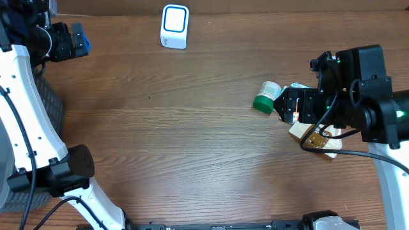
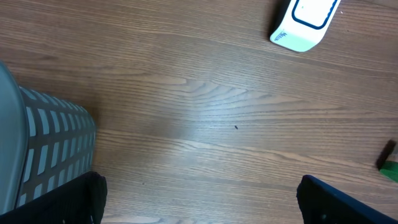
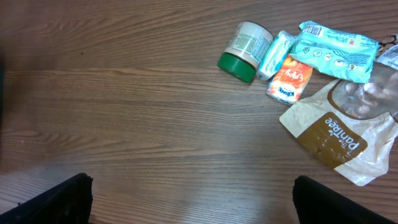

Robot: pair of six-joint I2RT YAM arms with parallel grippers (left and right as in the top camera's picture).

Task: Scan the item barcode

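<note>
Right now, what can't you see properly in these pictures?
- Overhead: the right arm covers most of the brown pouch. Only the green-lidded jar shows clearly.
- Right wrist: any barcode on the teal packet is too small to find.
- Left wrist: the white scanner is cut off by the top edge.

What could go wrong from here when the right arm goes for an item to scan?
1. The white jar with a green lid lies on its side, so a nudge may roll it away.
2. It lies close against a small teal packet; the open right gripper might catch both.
3. The white scanner box with blue trim stands far across the table; a weak grip could drop the item on the way.
</note>
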